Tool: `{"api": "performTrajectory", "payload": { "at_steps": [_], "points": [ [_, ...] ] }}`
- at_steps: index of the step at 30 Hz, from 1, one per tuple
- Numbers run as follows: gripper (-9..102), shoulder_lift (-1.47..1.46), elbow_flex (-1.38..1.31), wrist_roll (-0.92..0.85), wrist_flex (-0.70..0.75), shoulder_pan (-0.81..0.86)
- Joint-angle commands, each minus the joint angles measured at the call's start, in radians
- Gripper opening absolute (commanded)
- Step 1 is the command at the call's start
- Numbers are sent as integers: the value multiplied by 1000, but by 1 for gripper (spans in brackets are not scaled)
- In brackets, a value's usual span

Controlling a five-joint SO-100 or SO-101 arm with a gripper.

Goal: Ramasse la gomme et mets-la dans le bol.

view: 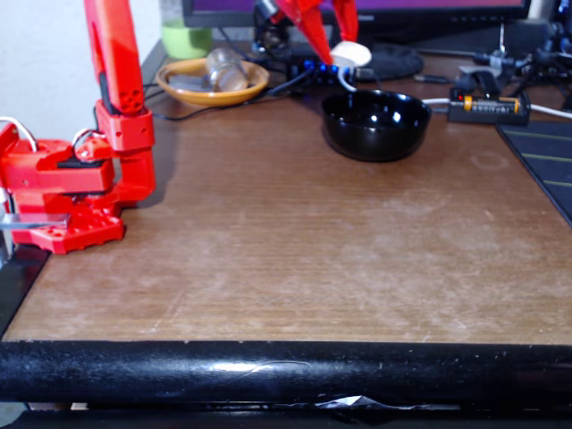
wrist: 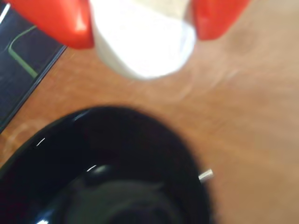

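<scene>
Orange dish (view: 213,83) near green cup (view: 186,39), battery holder (view: 488,107).

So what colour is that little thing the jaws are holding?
White; the eraser shows best in the wrist view.

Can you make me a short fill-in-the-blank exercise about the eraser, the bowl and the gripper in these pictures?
1. The gripper holds a white ____ between its red fingers.
2. The colour of the bowl is ____.
3. In the fixed view, the eraser hangs ____ the bowl's far rim, not inside it.
4. The bowl stands on a brown ____.

Missing words: eraser; black; above; table
</scene>
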Motion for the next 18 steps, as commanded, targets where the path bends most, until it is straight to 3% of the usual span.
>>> {"api": "performTrajectory", "payload": {
  "at_steps": [1, 7, 14, 18],
  "points": [
    [-6, -74, -183, 18, -40, -18],
    [-6, -264, -402, 34, -25, -60],
    [-6, -770, -1223, 25, 250, -104],
    [-6, -804, -1227, 37, 249, -114]
  ]
}}
